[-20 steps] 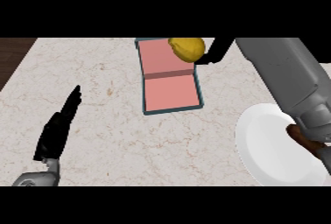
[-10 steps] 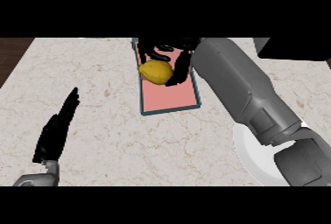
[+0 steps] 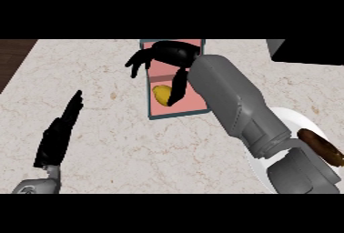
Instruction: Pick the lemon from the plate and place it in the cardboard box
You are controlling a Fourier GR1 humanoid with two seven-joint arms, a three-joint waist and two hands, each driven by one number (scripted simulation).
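Observation:
The yellow lemon [image 3: 160, 94] lies inside the cardboard box [image 3: 176, 109], a shallow pink-floored tray with a grey-blue rim, at the upper middle of the counter. My right hand [image 3: 169, 53] hovers over the box's far end, fingers spread and relaxed, open, holding nothing; its thumb hangs down beside the lemon. The right forearm crosses the box's right side and hides it. The white plate [image 3: 302, 124] sits at the right edge, mostly behind that arm. My left hand [image 3: 59, 134] rests open at the left, fingers straight and pointing away.
A brown item [image 3: 324, 145] lies on the plate's right part. A dark object [image 3: 306, 51] sits at the counter's upper right corner. The counter's dark wooden edge [image 3: 12, 57] shows at the upper left.
The right hand has let go of the lemon, which now lies in the box. The hand's fingers have spread and the arm has swung further left over the box. The left hand stays still.

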